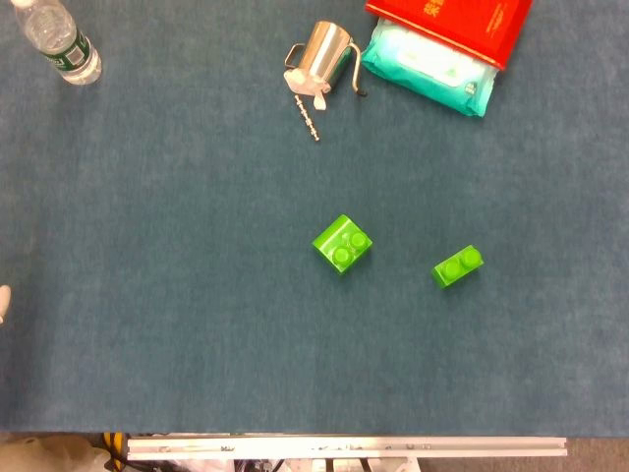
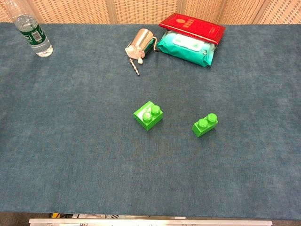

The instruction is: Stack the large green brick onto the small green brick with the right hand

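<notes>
Neither hand shows in either view, save a fingertip at the left edge of the head view; the large green plastic brick [image 1: 342,244] [image 2: 148,115] sits left of, apart from, the small green plastic brick [image 1: 458,265] [image 2: 205,125].

- Water bottle [image 1: 61,41]: my head view crops its top; chest view crops its cap too.
- Red book [image 1: 451,25]: top edge cut off in head view.
- Wipes pack [image 2: 185,47]: far side hidden under the book.
</notes>
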Controlling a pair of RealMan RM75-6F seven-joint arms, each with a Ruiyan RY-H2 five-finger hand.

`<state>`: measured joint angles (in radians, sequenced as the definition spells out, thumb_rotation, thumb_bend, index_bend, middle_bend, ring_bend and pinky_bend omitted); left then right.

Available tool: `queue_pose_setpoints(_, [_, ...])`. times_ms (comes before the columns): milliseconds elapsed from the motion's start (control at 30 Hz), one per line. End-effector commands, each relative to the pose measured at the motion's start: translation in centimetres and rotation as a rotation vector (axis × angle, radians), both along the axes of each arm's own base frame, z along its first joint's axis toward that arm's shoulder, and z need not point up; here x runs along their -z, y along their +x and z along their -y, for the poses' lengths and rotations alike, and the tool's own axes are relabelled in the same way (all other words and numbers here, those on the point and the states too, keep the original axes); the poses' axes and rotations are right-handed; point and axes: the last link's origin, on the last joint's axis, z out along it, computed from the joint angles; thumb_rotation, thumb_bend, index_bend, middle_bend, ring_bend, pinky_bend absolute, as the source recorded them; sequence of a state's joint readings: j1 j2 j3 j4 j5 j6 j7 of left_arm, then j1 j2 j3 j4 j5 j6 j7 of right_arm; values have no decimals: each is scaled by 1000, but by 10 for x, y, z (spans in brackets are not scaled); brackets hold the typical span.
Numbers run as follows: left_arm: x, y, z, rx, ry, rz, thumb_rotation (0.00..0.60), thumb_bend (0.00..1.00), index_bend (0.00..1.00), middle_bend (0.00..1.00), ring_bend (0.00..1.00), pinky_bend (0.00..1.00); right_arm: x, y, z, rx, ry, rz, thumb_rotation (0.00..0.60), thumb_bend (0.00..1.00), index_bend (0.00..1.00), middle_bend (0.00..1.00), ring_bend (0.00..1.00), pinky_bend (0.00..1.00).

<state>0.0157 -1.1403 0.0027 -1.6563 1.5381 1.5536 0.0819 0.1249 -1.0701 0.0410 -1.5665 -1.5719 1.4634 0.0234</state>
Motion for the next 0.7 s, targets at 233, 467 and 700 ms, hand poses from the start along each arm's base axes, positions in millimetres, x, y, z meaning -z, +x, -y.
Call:
queue_pose_setpoints(233, [0, 0, 0, -2, 1, 2, 600, 280, 174, 177, 184, 132, 1, 3, 2, -22, 10, 5, 600, 264, 409, 385, 255, 363])
queue_pose_setpoints(467, [0, 0, 0, -2, 2, 4, 600, 279, 174, 177, 184, 132, 12, 28, 18, -126, 85, -19, 600, 265, 409, 385, 255, 363])
queue_pose_setpoints(700, [-1, -2, 2, -11, 7, 6, 600, 280, 174, 177, 184, 132, 43, 79, 41, -282, 239, -24, 600, 263, 409, 385, 256, 363])
